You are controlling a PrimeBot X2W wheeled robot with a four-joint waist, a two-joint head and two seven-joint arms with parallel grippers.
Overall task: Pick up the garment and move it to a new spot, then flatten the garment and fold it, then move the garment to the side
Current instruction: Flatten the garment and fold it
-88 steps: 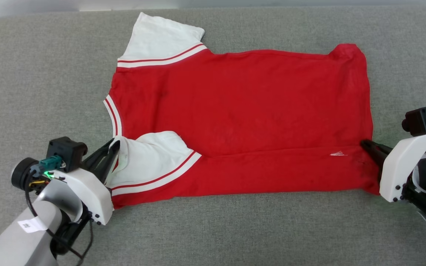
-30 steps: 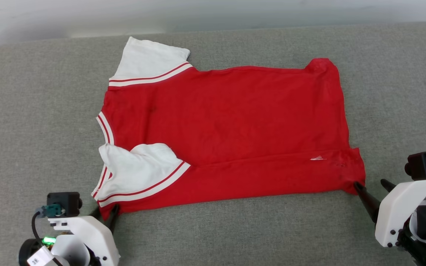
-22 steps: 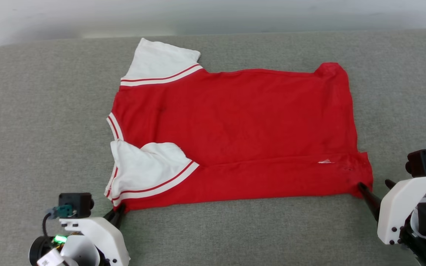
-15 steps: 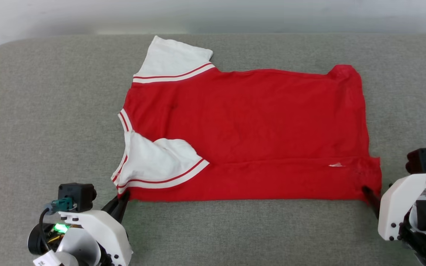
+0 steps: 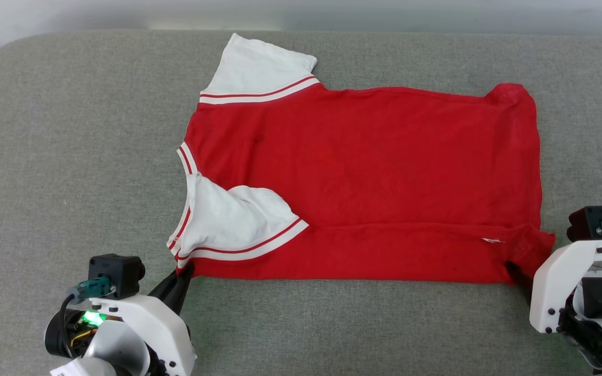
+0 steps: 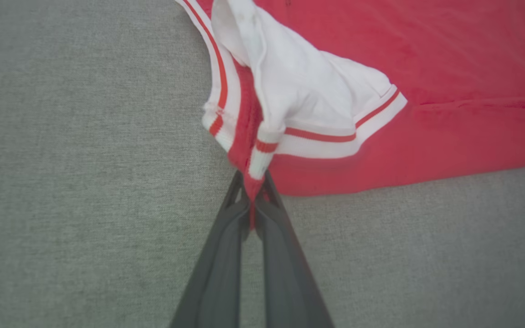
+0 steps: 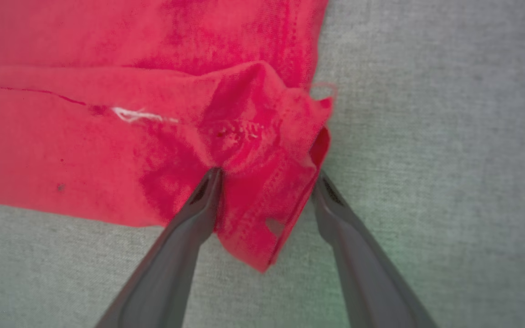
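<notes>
The garment (image 5: 363, 167) lies spread on the grey cushion, collar to the left and hem to the right. Its near edge is folded over in a long strip, with one white sleeve (image 5: 233, 216) turned onto the red body. The other sleeve (image 5: 259, 65) lies flat at the far left. My left gripper (image 5: 182, 272) is shut on the near left corner, and red-and-white trim (image 6: 255, 155) is pinched between its fingers (image 6: 226, 228). My right gripper (image 7: 267, 177) is open astride the puckered near hem corner (image 7: 262, 132), one finger on either side of the cloth. The lettering is hidden.
The grey fabric cushion (image 5: 71, 130) reaches past the garment on all sides, with its rounded back edge (image 5: 97, 34) at the top and a pale wall behind. Bare cushion lies to the left and along the front between my two arms.
The head camera has shifted. Both grippers drew back from the folded strip to the garment's near corners. The left one shut on its corner, and the right hem corner has bunched up.
</notes>
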